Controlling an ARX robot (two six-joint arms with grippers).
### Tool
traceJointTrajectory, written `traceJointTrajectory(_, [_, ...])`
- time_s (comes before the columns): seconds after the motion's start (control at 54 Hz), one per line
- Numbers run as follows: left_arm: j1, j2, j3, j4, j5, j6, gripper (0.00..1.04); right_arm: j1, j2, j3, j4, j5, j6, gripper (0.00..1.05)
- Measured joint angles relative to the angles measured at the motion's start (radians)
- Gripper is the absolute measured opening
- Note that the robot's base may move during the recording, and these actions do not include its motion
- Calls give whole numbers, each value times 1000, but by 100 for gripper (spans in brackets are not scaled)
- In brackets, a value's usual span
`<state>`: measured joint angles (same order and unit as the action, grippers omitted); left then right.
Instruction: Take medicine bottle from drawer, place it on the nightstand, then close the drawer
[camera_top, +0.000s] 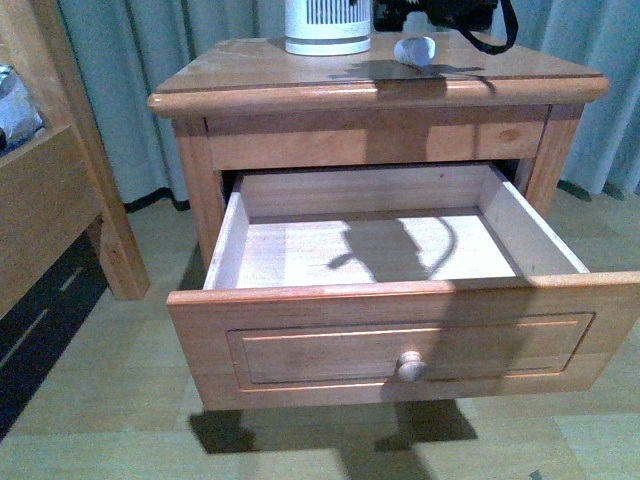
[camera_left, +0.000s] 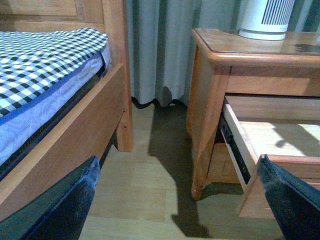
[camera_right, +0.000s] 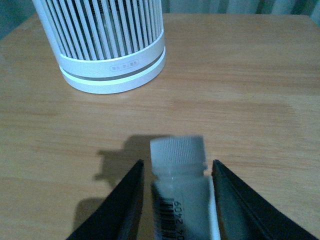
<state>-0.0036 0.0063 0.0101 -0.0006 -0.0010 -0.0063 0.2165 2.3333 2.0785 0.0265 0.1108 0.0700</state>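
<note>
**A:** Where is the medicine bottle (camera_top: 415, 50)?

**B:** It is on the top of the nightstand (camera_top: 250, 75), toward the back right. It sits near the white ribbed cylinder (camera_top: 328, 28) but does not touch it.

**A:** And the right gripper (camera_right: 177, 161)?

**B:** Its jaws flank the bottle closely. In the right wrist view the cap points toward the cylinder and a barcode shows on the label. One jaw seems to touch the bottle's side. I cannot tell whether they are pinching it or just resting beside it.

**A:** The drawer (camera_top: 400, 340)?

**B:** It is pulled well out. Its pale wood floor is lit, with a shadow across it. The round knob (camera_top: 410, 366) faces the camera.

**A:** The left gripper (camera_left: 179, 165)?

**B:** It hangs high over the floor (camera_left: 145, 190), between the bed (camera_left: 65, 130) and the nightstand. Its jaws are spread wide and hold nothing.
</note>
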Motion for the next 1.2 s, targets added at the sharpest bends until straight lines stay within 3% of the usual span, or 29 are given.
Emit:
traceJointTrajectory(0.222, [0,0,0,0,0,0,98,21,-188,-175,171,-48,34,93])
traceJointTrajectory(0.296, [0,0,0,0,0,0,98,29,-317,-290,194,-72,68,99])
traceJointTrajectory(0.333, [0,0,0,0,0,0,98,35,-380,-347,187,-82,77,95])
traceJointTrajectory(0.407, [0,0,0,0,0,0,98,62,-615,-589,170,-144,116,77])
traceJointTrajectory(0.537, [0,0,0,0,0,0,98,106,-844,-903,89,-192,175,55])
traceJointTrajectory(0.833, [0,0,0,0,0,0,98,128,-974,-1447,28,-188,249,6])
traceJointTrajectory(1.019, [0,0,0,0,0,0,98,133,-767,-1590,248,-109,208,3])
traceJointTrajectory(1.204, [0,0,0,0,0,0,98,107,-419,-1455,526,-49,72,3])
